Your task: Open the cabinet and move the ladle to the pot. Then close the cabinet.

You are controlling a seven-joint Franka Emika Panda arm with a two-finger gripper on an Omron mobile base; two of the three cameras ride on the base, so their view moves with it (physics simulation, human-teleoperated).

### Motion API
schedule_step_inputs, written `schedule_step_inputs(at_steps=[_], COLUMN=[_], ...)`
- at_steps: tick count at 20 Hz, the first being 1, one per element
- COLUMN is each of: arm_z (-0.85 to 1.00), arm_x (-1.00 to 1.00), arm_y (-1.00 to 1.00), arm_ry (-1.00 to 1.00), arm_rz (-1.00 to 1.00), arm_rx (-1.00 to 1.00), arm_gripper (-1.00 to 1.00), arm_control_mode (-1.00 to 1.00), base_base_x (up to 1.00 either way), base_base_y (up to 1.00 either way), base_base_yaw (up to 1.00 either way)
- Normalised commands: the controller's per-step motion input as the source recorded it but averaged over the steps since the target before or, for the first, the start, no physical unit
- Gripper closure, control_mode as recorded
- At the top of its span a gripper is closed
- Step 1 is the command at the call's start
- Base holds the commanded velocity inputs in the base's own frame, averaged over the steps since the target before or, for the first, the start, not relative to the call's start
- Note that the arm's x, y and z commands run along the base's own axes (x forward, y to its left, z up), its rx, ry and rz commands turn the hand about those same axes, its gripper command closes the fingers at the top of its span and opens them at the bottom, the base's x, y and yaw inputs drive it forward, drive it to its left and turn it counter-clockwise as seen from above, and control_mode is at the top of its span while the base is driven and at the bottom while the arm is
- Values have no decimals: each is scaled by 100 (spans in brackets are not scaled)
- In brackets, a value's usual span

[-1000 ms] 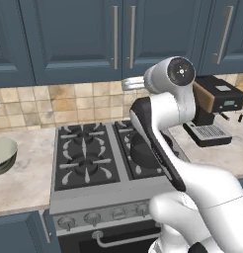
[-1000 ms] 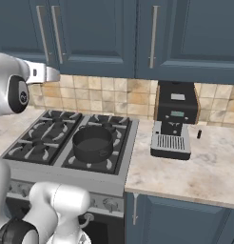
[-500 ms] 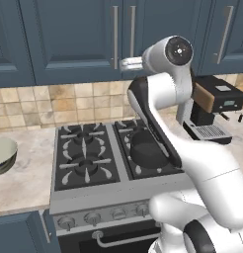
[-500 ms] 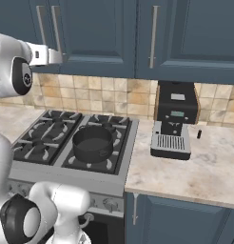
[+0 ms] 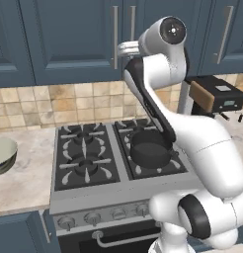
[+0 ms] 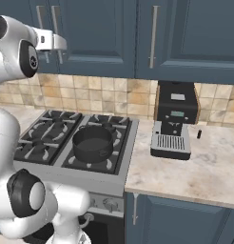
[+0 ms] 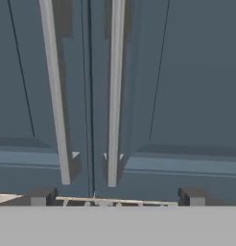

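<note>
Left base view: the cabinet (image 5: 94, 39) is closed, the arm raised before its 2 handles; the pot (image 5: 149, 148) sits on the stove, well below the fingers.

Right base view: the wrist reaches toward those handles.

Hand view: the fingers (image 7: 116, 196) stand wide apart, the right handle (image 7: 115, 91) just ahead between them, untouched.

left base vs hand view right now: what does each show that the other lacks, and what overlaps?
Left base view only: the pot on the stove, a pale bowl on the counter to the left, the coffee machine to the right, and the tiled backsplash.

Hand view only: the wide gap between the gripper's fingers, the fingertips level with the lower ends of the handles.

Both: the cabinet, its doors closed, and its two silver bar handles meeting at the centre.
</note>
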Motion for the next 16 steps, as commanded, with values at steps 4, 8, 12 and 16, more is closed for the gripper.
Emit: schedule_step_inputs(at_steps=[4, 8, 12, 16], arm_z=[17, 9, 2, 0], arm_x=[39, 38, 36, 35], arm_y=[0, 0, 0, 0], arm_ry=[0, 0, 0, 0], arm_rz=[0, 0, -2, -5], arm_rx=[0, 0, 0, 0], arm_gripper=[-100, -100, -100, -100], arm_control_mode=[-100, -100, -100, -100], base_base_x=[0, 0, 0, 0], base_base_y=[0, 0, 0, 0], base_base_yaw=[0, 0, 0, 0])
